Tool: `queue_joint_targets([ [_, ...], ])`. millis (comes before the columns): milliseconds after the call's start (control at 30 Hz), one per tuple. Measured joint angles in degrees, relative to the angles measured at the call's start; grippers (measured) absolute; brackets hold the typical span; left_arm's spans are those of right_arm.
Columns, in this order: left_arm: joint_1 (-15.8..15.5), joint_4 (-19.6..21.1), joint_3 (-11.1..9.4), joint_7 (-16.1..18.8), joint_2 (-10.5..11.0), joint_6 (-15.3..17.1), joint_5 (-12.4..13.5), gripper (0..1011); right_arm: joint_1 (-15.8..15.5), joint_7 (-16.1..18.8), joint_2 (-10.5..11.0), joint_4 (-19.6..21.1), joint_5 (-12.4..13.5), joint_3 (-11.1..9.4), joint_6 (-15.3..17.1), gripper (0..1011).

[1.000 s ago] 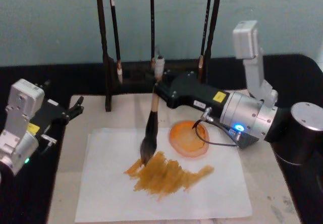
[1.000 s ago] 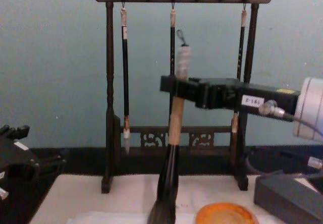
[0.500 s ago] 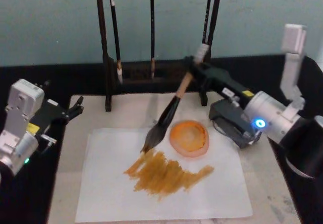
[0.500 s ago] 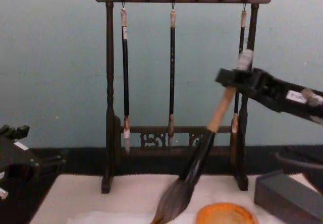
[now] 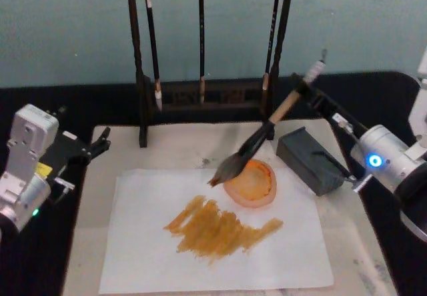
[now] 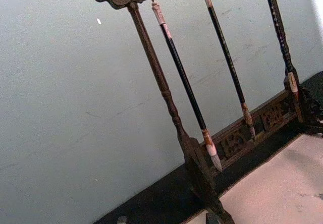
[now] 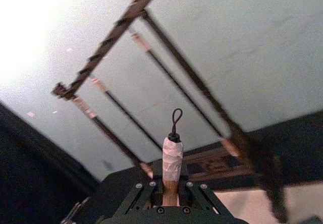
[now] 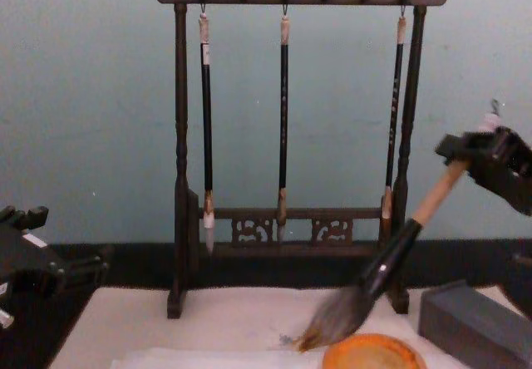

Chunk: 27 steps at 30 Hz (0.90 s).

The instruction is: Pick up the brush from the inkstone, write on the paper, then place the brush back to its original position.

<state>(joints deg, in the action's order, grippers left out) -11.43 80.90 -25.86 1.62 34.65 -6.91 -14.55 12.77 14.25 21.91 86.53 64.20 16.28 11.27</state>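
- Right gripper [image 5: 302,91] is clamped on the brush [image 5: 257,146] near its handle top; its long axis slants down-left from the fingers, bristles over the orange dish [image 5: 257,191] rim.
- The grey block [image 5: 310,159], probably the inkstone, lies below the fingers.
- Left gripper [image 5: 93,148] is parked far off.

Looks like robot-lab calligraphy station: carved brush rack [image 8: 179,136] with hanging brushes [image 8: 283,111], plain teal wall [image 8: 83,95], ink-smeared paper [image 5: 147,256] on beige counter [image 5: 87,243].

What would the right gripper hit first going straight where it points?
Likely the brush rack: the right gripper, shut on the brush, points toward its right post. Depth is unclear; it might pass beside.
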Motion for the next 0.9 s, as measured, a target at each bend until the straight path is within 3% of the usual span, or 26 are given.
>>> queue_joint_targets([
  [200, 0.0, 0.0, 0.0, 0.0, 0.0, 0.0, 0.0, 1010, -1.2, -3.4, 1.2, 0.4, 2.3, -1.8, 0.2, 156],
  [400, 0.0, 0.0, 0.0, 0.0, 0.0, 0.0, 0.0, 1010, -2.0, -4.7, 2.1, 0.5, 4.3, -3.0, -0.5, 156],
  [900, 0.0, 0.0, 0.0, 0.0, 0.0, 0.0, 0.0, 1010, -1.4, -4.6, 2.8, -2.5, 7.3, -1.7, -1.7, 156],
])
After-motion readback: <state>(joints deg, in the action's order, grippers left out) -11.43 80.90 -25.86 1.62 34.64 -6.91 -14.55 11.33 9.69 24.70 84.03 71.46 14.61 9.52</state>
